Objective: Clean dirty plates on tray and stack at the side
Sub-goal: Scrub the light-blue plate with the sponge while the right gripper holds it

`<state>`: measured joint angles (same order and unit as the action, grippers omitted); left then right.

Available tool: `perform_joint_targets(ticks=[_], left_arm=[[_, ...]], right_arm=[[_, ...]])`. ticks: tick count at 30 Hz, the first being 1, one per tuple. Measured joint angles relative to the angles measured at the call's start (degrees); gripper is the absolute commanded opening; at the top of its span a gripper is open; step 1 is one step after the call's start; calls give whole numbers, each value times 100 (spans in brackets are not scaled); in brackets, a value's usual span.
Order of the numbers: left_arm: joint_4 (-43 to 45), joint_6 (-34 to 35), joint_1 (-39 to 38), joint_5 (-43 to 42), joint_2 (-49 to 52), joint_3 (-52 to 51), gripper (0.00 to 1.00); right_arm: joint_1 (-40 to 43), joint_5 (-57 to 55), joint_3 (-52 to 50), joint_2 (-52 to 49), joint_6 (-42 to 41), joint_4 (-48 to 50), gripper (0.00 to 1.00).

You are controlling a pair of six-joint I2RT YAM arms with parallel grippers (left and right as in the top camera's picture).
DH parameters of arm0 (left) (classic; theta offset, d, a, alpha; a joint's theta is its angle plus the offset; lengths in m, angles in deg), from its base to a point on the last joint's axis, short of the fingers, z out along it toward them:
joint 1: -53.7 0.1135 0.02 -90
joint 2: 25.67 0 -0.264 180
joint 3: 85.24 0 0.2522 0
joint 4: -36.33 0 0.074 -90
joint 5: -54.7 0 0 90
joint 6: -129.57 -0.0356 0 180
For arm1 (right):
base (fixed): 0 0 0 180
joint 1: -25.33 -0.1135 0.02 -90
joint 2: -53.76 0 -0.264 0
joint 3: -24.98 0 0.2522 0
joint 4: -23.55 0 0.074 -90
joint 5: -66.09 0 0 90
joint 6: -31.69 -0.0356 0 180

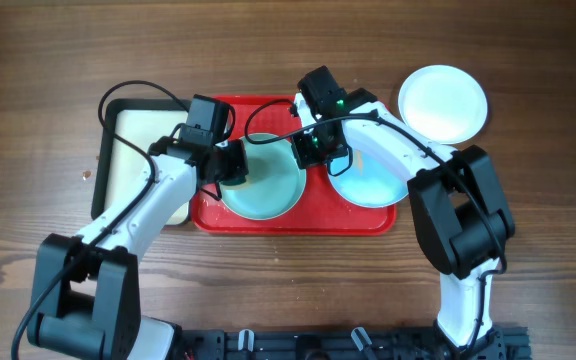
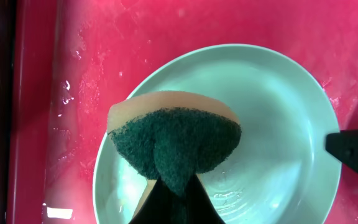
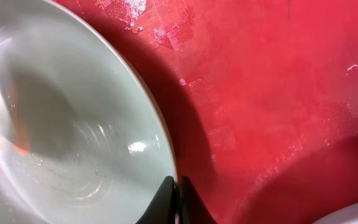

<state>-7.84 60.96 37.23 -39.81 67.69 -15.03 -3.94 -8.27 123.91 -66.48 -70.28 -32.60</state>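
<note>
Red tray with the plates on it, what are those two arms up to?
The left gripper is shut on a green-and-tan sponge over a pale blue plate on the red tray. The right gripper pinches that plate's rim, apparently to steady it. A second pale blue plate lies beside it on the tray, and a white plate sits on the table.

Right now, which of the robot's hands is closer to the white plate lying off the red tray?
Right. The right hand is mid-tray, at the rim of a blue plate, left of the white plate. The left hand, holding a sponge, is farther left.
</note>
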Motion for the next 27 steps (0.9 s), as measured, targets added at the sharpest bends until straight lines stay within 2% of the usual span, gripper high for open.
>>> perform_joint_targets(ticks=[18,27], left_arm=[[26,258,-236,282,774,55,4],[59,297,-234,-96,907,140,4]], right_arm=[[0,0,-2,0,0,2,4],[22,-46,-2,0,0,0,4]])
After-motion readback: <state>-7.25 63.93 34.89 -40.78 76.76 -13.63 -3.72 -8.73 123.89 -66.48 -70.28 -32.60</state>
